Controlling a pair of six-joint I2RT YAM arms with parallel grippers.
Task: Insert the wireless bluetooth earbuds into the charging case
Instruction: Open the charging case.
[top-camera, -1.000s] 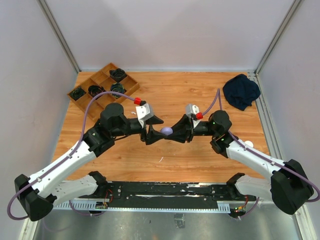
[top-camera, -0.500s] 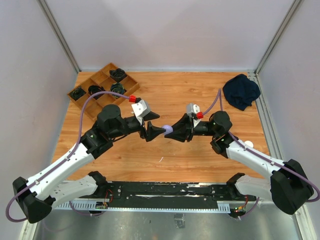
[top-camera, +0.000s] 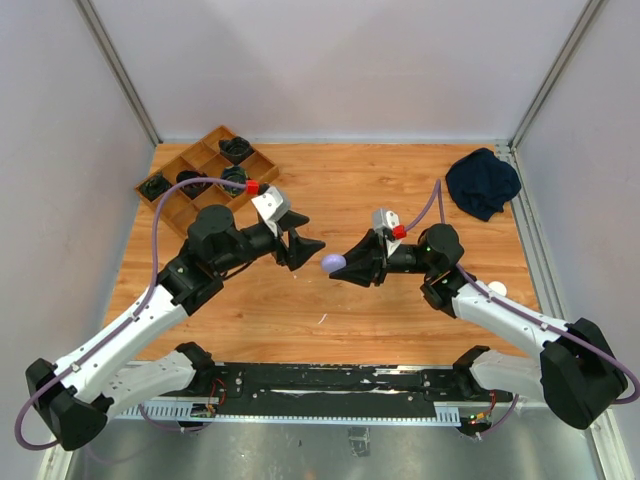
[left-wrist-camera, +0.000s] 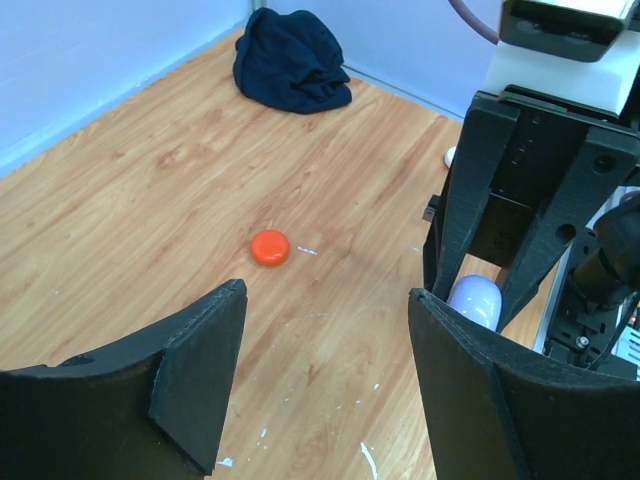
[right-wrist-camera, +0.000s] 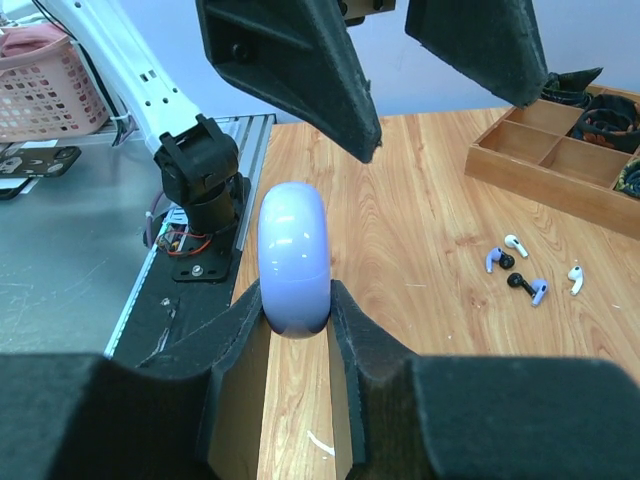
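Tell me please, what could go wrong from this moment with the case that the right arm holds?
1. The right gripper pinches the rounded lavender case only by one edge, so it may slip or twist out if pushed.
2. The open left gripper hangs close in front of it; a small misalignment could knock the case loose or bump the right gripper.
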